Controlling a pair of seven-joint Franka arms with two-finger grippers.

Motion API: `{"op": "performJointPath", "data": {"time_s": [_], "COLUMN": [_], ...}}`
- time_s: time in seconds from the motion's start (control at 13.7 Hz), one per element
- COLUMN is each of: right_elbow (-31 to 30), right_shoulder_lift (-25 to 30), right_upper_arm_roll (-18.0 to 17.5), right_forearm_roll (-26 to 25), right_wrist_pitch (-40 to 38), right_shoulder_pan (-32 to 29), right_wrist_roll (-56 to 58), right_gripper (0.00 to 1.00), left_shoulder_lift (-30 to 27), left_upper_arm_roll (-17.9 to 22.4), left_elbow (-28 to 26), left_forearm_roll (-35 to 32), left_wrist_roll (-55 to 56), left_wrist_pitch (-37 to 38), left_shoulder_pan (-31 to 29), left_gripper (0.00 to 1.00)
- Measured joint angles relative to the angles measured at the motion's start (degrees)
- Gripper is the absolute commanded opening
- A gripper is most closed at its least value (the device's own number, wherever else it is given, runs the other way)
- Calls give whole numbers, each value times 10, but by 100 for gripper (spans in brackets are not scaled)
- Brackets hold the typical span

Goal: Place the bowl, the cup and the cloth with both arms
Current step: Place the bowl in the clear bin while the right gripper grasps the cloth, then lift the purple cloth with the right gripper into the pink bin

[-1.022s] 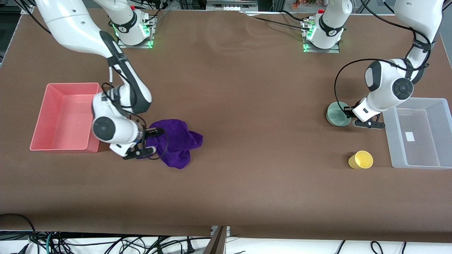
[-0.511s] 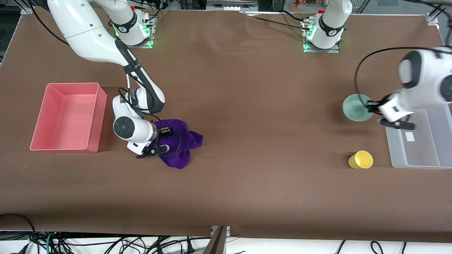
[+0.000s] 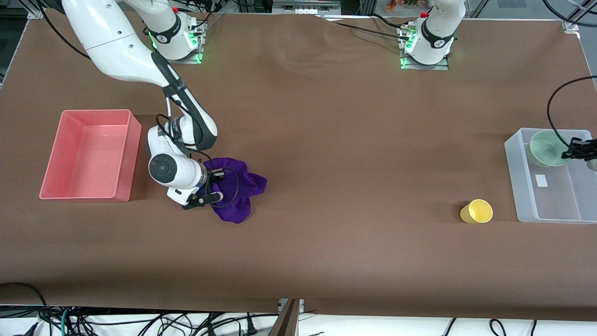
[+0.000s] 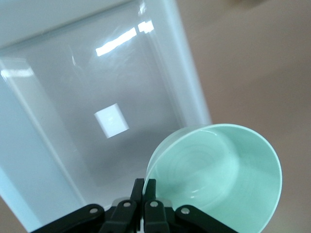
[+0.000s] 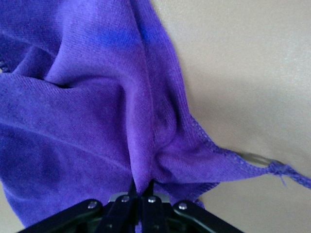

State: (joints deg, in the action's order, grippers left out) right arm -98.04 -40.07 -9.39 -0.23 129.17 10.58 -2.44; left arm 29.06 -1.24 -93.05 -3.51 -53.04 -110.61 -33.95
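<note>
My left gripper (image 3: 572,152) is shut on the rim of the mint-green bowl (image 3: 545,147) and holds it over the clear bin (image 3: 522,186); in the left wrist view the bowl (image 4: 218,179) hangs above the bin's floor (image 4: 97,97), pinched in the gripper (image 4: 145,187). My right gripper (image 3: 215,179) is shut on a fold of the purple cloth (image 3: 238,191), which lies bunched on the table beside the pink bin. In the right wrist view the cloth (image 5: 87,107) fills the gripper (image 5: 141,187), and its loop (image 5: 257,159) trails onto the table. The yellow cup (image 3: 476,211) stands on the table beside the clear bin.
A pink bin (image 3: 51,186) stands at the right arm's end of the table, beside the right arm's wrist. The brown table (image 3: 326,140) stretches between the cloth and the cup. Cables hang along the table's edge nearest the front camera.
My left gripper has lifted the bowl off the table and carried it over the clear bin. My right gripper has lowered onto the cloth and holds a fold.
</note>
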Motion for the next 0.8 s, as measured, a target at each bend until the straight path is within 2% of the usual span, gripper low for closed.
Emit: {"op": "performJointPath", "data": {"time_s": [0.15,0.29,0.36,0.44,0.58,0.8], "right_elbow": [5,36,67,107,194,278], "right_shoulder_lift": [2,13,24,37,62,91], "right_upper_arm_roll": [2,5,7,11,41,126], "right_forearm_roll": [0,0,-1,-1,-1,-1], "right_wrist_pitch": [-4,-61,-121,-195,-352,-511], "right_shoulder_pan": [-1,-4,-10,-18,-32,-42], "right_wrist_roll": [1,4,12,27,88,206], "right_gripper": [0,0,0,0,0,0], "left_shoulder_lift": [63,105,117,123,125,117], "left_upper_arm_roll": [-1,-2,-4,-6,-8,-14], "left_elbow": [36,52,56,59,65,82], "left_forearm_roll": [0,3,6,9,11,11], "left_wrist_roll": [-23,-25,-25,-25,-25,-29], "left_wrist_pitch": [-18,-55,-67,-70,-71,-61], "left_shoulder_pan": [-32,-40,-40,-40,-39,-38], "left_gripper": [0,3,58,100,100,100]}}
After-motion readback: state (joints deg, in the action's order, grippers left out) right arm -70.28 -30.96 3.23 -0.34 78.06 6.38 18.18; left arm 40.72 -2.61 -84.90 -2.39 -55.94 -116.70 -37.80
